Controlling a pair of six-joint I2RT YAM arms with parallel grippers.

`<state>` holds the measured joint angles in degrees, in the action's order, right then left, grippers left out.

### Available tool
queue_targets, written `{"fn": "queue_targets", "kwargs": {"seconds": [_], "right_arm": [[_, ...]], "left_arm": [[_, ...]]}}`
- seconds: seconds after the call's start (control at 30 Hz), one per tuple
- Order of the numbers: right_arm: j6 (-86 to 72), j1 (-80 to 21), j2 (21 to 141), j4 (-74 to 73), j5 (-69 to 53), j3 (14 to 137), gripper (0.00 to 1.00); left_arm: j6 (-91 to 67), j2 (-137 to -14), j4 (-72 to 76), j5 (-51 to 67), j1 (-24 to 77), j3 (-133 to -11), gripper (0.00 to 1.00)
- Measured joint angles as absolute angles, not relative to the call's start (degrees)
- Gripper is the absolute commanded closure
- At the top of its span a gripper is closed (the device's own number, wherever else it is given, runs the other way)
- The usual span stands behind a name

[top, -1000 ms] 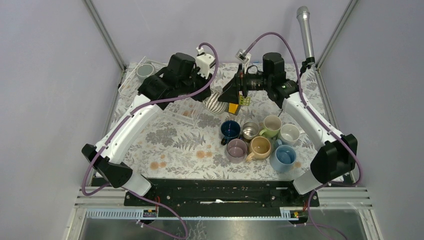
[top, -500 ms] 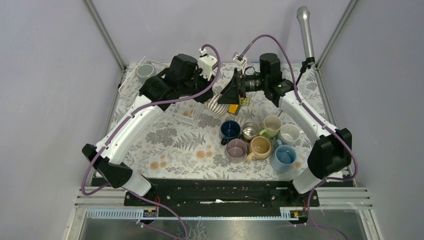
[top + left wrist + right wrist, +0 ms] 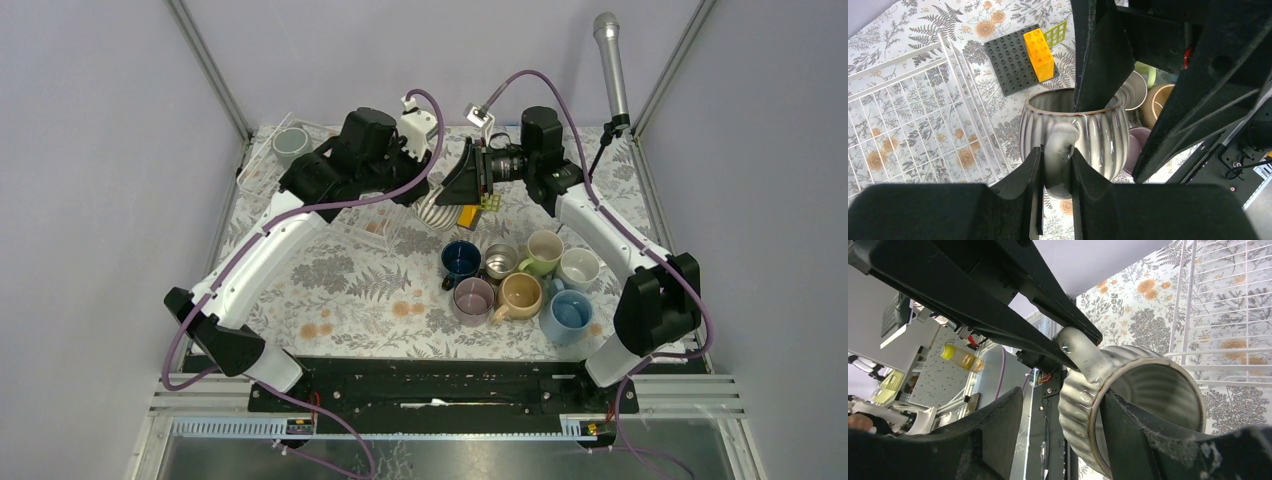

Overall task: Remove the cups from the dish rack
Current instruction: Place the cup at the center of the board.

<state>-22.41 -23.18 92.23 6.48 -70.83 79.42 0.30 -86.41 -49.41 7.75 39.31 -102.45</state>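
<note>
The left gripper (image 3: 1057,167) is clamped shut on the handle of a ribbed grey-white mug (image 3: 1098,135), 1 finger pressed on each side of the handle. The mug hangs out in front of these jaws, its open mouth turned toward the right gripper (image 3: 1063,405).

The right gripper's jaws stand apart and straddle the mug's rim. 1 finger reaches inside the mug. The other sits outside the wall on the handle side, with a visible gap between it and the ribs, so this gripper has no hold on the mug.

The dish rack (image 3: 908,100), made of white wire bars, lies just beside the left jaws, on the side away from the right gripper. The held mug is outside it. A grey mug (image 3: 291,142) stands at the rack's far corner, well away from both sets of jaws.

Beyond the held mug's mouth lies a dark studded plate (image 3: 1008,60) carrying a yellow block (image 3: 1039,47) and a green lattice piece (image 3: 1058,34).

Nearer the arm bases than both grippers, 7 mugs stand grouped on the flowered tablecloth (image 3: 350,290): navy (image 3: 461,259), steel (image 3: 501,261), pale green (image 3: 545,248), white (image 3: 579,266), mauve (image 3: 473,298), tan (image 3: 520,294) and light blue (image 3: 567,313).
</note>
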Motion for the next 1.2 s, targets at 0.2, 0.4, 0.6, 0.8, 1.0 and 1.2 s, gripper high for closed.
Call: {"fn": "queue_targets", "kwargs": {"seconds": [0.2, 0.4, 0.6, 0.8, 1.0, 1.2], "right_arm": [[-26.02, -23.14, 93.23, 9.54, -72.05, 78.94, 0.42], [-36.56, -22.87, 94.02, 20.78, -73.06, 75.7, 0.53], [-49.47, -22.2, 95.81, 34.74, -73.34, 72.84, 0.72], [-62.67, -21.69, 98.15, 47.33, -74.7, 71.72, 1.0], [-74.04, -21.67, 99.88, 57.41, -76.01, 71.7, 1.0], [-79.4, -21.61, 101.12, 63.07, -76.25, 71.7, 1.0]], "left_arm": [[0.45, -86.41, -49.19, 7.73, 39.55, -102.45, 1.0], [0.47, -86.41, -48.75, 7.35, 39.64, -102.45, 1.0], [0.58, -86.3, -47.18, 7.01, 39.7, -102.08, 1.0], [1.41, -85.62, -46.5, 7.09, 39.92, -101.82, 1.0], [2.07, -84.82, -46.0, 7.03, 40.32, -101.82, 0.91], [1.3, -84.79, -45.5, 6.57, 40.4, -101.86, 0.59]]}}
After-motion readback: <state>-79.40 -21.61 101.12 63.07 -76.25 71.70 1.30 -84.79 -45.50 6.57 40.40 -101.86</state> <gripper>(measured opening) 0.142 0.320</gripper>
